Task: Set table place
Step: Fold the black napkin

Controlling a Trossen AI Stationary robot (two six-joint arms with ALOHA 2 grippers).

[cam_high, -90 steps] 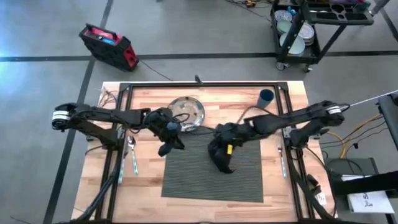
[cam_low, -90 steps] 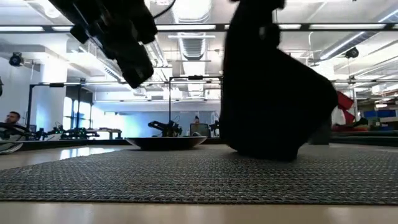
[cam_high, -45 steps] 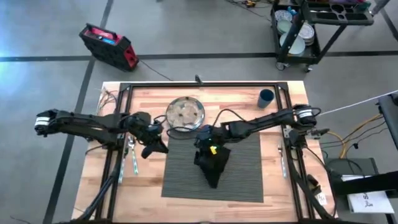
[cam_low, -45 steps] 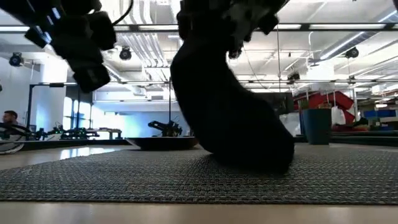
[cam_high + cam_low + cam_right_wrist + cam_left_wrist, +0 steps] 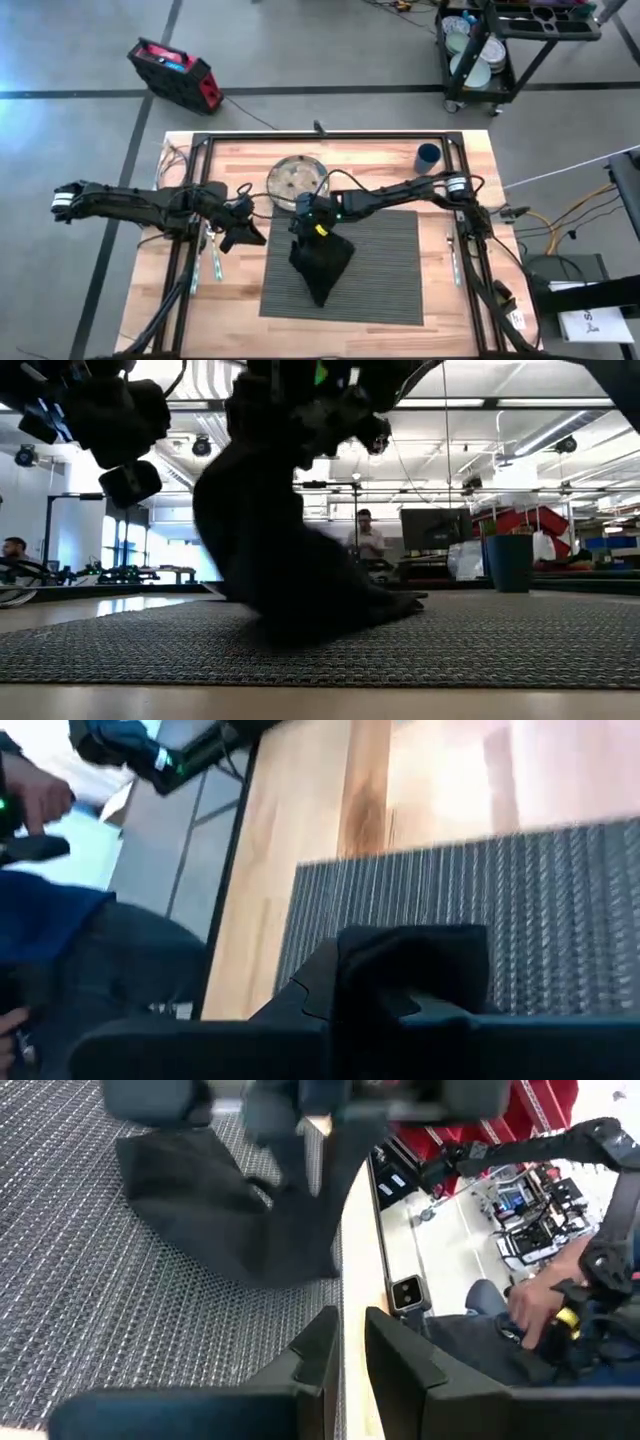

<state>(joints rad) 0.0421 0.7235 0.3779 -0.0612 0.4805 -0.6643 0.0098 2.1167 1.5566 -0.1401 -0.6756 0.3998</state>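
Observation:
A dark grey ribbed placemat lies in the middle of the wooden table. Over the mat's left half my right gripper is shut on a black cloth napkin. The napkin hangs from the gripper and its lower end rests on the mat. My left gripper hovers just off the mat's left edge, shut, with nothing in it. A plate sits on the table by the mat's far left corner. My right gripper pinches the napkin's bunched upper part between its two fingers, coming from above. I cannot tell one layer from several. The cloth hangs slack below the fingers, and its lower end lies on the placemat.
A blue cup stands at the far right of the table. Cutlery lies inside the frame rails on the left and on the right. A seated person is close to the table.
My right gripper has carried the napkin toward the table's left edge, from the mat's middle to its left half, the cloth's lower end trailing over the mat. My left gripper has drawn back toward the left edge, off the mat.

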